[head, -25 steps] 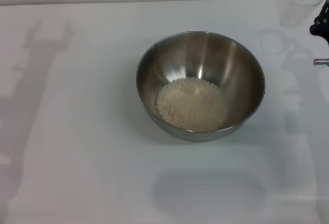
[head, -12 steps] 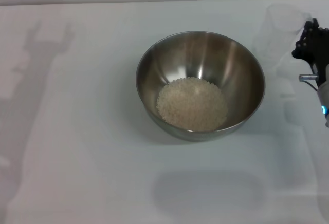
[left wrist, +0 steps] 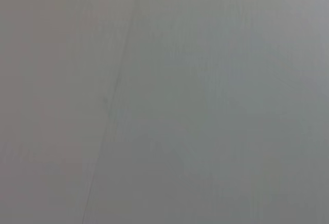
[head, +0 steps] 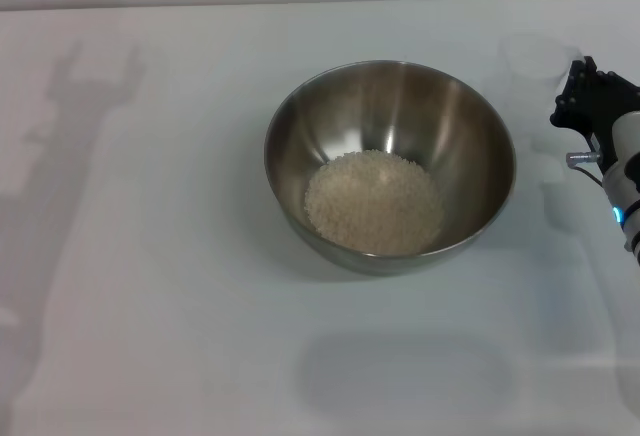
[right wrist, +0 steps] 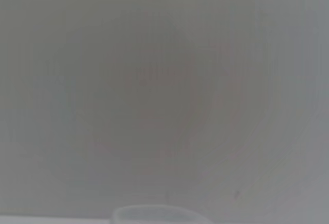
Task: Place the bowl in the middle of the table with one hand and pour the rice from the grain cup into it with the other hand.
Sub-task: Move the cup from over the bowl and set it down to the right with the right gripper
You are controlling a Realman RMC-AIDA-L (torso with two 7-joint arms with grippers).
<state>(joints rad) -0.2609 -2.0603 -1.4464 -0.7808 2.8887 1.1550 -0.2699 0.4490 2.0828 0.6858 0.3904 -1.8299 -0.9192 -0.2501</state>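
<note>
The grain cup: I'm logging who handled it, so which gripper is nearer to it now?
The right. The right gripper is right beside the grain cup, at the table's far right, past the bowl. The left gripper is out of view.

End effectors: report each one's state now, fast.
Left end effector: not in view.
Right end effector: at the table's right edge, right of the bowl, shut beside the grain cup, empty.
</note>
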